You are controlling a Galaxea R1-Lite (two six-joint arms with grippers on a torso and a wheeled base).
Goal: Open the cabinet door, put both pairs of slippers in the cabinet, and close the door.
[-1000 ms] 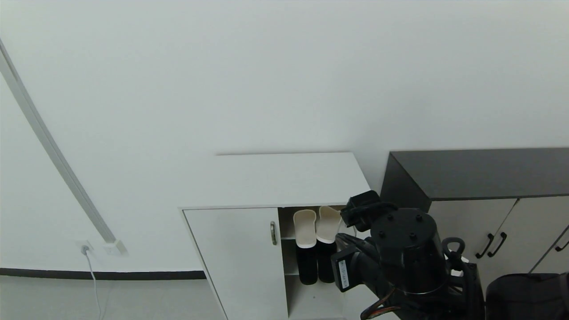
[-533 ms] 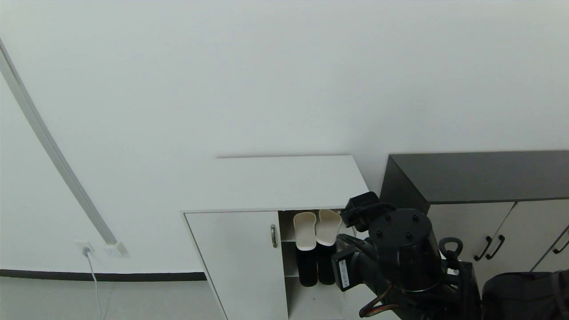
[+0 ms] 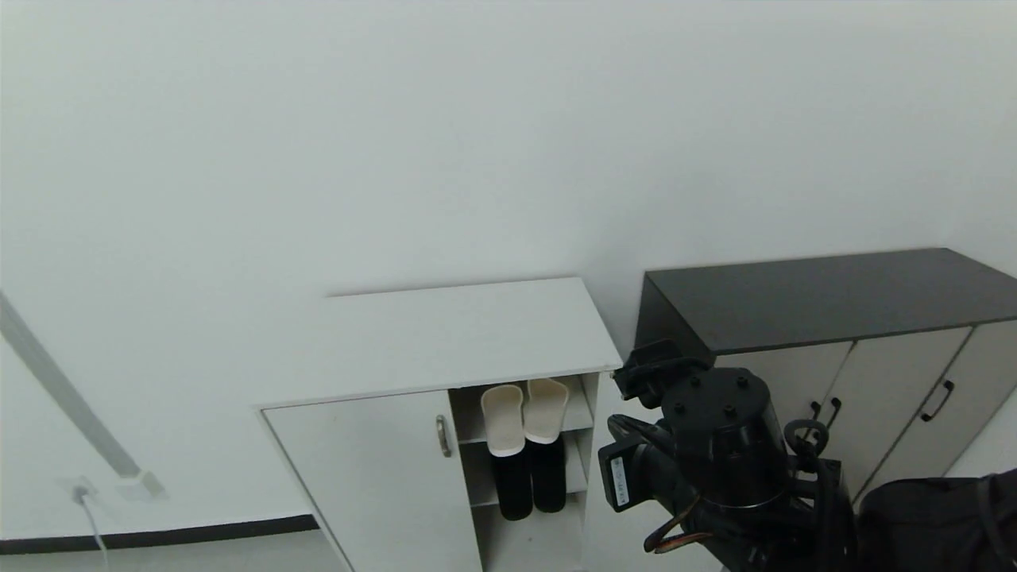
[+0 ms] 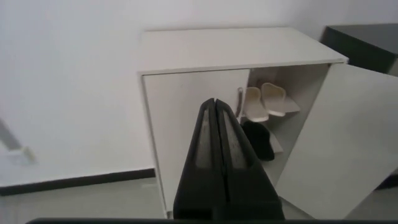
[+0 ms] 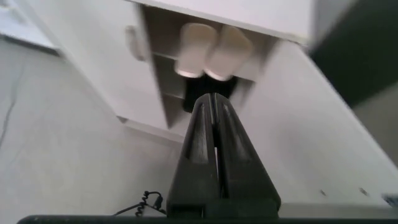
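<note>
Both pairs of slippers are in the white cabinet (image 3: 445, 334): beige slippers (image 3: 524, 405) on the upper shelf, black slippers (image 3: 528, 485) on the shelf below. The door (image 4: 336, 137) stands upright, swung out from the cabinet's right edge. The right pincer (image 5: 213, 96), clenched and empty, hangs just beside it and looks the nearer. The left pincer (image 4: 215, 102), also clenched on nothing, faces the closed panel.
</note>
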